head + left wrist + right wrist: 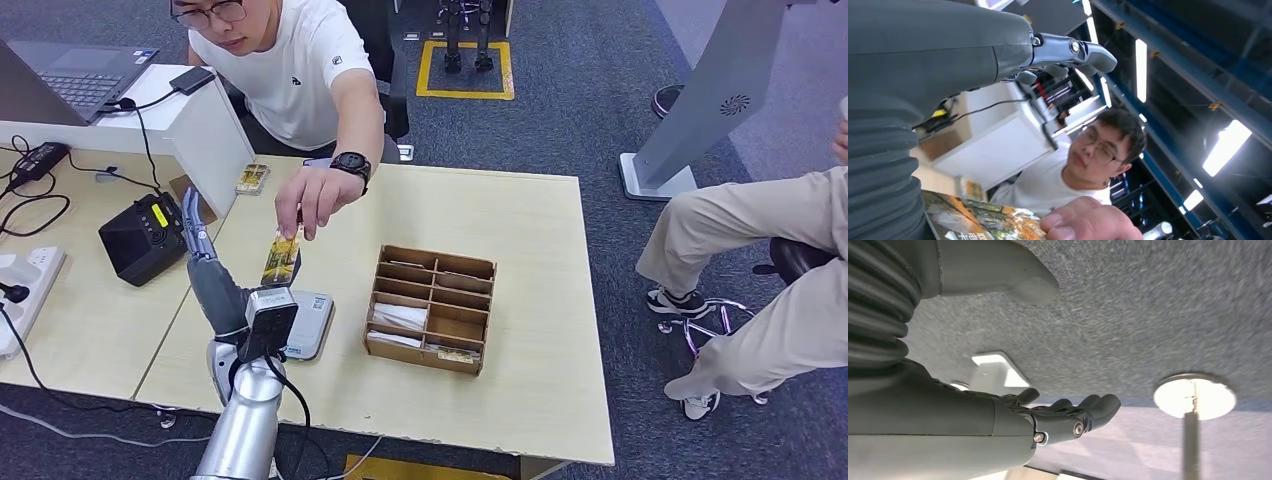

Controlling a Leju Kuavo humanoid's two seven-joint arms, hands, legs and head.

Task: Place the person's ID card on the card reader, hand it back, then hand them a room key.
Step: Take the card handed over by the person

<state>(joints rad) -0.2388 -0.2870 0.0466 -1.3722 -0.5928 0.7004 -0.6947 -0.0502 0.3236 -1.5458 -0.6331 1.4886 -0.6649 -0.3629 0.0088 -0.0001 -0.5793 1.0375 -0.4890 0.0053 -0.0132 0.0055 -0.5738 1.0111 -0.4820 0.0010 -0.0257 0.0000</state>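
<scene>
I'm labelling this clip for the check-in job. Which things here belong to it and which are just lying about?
Job:
ID card, pinched by the person's hand
card reader
left hand
wooden organiser holding cards

Lying about:
laptop
black device
power strip
spare card

Silver arm (243, 430), grey ribbed wrist cover (878, 165), dark-fingered left robot hand (205, 262)

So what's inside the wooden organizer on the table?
The wooden organizer holds white cards in its left compartments and one patterned card at the front right; the back compartments also show pale card edges, though their walls hide the bottoms.
</scene>
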